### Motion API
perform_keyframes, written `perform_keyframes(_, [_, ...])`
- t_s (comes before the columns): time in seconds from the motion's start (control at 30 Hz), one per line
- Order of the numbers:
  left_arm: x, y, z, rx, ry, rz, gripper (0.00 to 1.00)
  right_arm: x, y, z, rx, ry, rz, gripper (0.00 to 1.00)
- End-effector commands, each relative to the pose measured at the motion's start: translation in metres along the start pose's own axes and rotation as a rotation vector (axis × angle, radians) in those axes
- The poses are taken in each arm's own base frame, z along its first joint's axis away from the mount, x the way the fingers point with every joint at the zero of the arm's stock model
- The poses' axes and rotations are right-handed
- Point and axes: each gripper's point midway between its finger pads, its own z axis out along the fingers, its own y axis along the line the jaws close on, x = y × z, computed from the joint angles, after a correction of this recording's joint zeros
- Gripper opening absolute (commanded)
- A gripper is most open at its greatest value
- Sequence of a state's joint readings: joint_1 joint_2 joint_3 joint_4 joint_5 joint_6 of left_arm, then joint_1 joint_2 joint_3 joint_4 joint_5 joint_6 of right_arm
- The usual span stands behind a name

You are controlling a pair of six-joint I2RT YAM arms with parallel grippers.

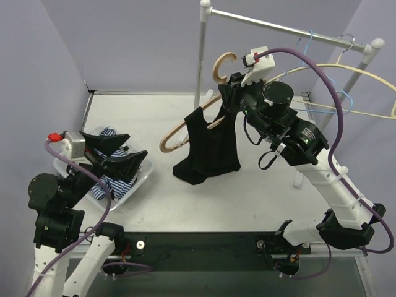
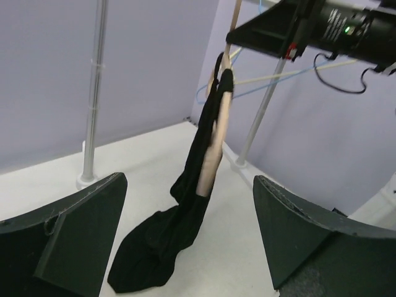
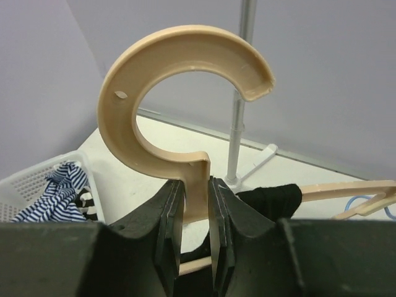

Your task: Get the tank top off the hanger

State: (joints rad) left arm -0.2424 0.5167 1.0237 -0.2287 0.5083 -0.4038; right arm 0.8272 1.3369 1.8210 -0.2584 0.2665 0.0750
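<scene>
Tank top (image 1: 209,147): black, draped on tilted hanger (image 1: 178,130), hem resting on tabletop (image 1: 247,192)
Right pincer (image 3: 197,210): clamped on hanger neck
Left pincer (image 1: 137,146): wide, holding nothing, over basket (image 1: 141,179)

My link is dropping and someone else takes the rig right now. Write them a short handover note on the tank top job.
Right gripper: shut on the neck of the hanger, just under the hook, holding it tilted above the table.
Left gripper: open and empty, over the basket, pointing toward the tank top.
Tank top: hangs on the hanger, lower end pooled on the table.
Done: the hanger is off the rail and in hand.
Left: probably grip the fabric with the left gripper and pull it off the hanger.
</scene>
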Motion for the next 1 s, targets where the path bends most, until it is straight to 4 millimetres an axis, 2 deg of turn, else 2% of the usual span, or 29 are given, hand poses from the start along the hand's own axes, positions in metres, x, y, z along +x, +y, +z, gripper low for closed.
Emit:
perform_keyframes(0.0, [-0.029, -0.004, -0.014, -0.078, -0.105, -0.097, 0.94, -0.025, -0.013, 0.005, 0.118, -0.102, 0.076, 0.00])
perform_keyframes(0.07, [-0.034, -0.003, -0.015, -0.091, -0.129, -0.109, 0.94, -0.022, -0.009, 0.012, 0.107, -0.093, 0.054, 0.00])
perform_keyframes(0.2, [-0.033, -0.002, -0.013, -0.094, -0.123, -0.113, 0.94, -0.038, 0.003, 0.015, 0.033, -0.150, 0.000, 0.00])
perform_keyframes(0.23, [-0.033, -0.002, -0.013, -0.094, -0.124, -0.111, 0.93, -0.047, 0.003, 0.013, 0.027, -0.170, -0.019, 0.00])
perform_keyframes(0.37, [-0.037, -0.007, -0.013, -0.064, -0.144, -0.110, 0.91, -0.057, 0.003, 0.011, 0.032, -0.175, -0.009, 0.00])
perform_keyframes(0.47, [-0.042, -0.015, -0.009, -0.018, -0.156, -0.129, 0.90, -0.053, 0.003, 0.008, 0.060, -0.174, 0.010, 0.00])
perform_keyframes(0.5, [-0.044, -0.017, -0.008, -0.006, -0.158, -0.137, 0.89, -0.053, 0.012, 0.006, 0.052, -0.179, 0.042, 0.00])
perform_keyframes(0.57, [-0.048, -0.026, -0.004, 0.042, -0.147, -0.162, 0.89, -0.050, 0.010, 0.004, 0.111, -0.180, 0.053, 0.00])
perform_keyframes(0.6, [-0.048, -0.029, -0.002, 0.060, -0.133, -0.179, 0.87, -0.049, 0.019, 0.002, 0.103, -0.181, 0.058, 0.00])
perform_keyframes(0.67, [-0.042, -0.031, 0.007, 0.088, -0.089, -0.241, 0.85, -0.045, 0.019, 0.001, 0.154, -0.179, 0.073, 0.00])
perform_keyframes(0.73, [-0.039, -0.029, 0.012, 0.096, -0.075, -0.267, 0.81, -0.045, 0.030, -0.001, 0.148, -0.184, 0.085, 0.00])
perform_keyframes(0.97, [-0.026, -0.012, 0.017, 0.043, -0.067, -0.229, 0.81, -0.031, 0.058, 0.007, 0.185, -0.152, 0.082, 0.00])
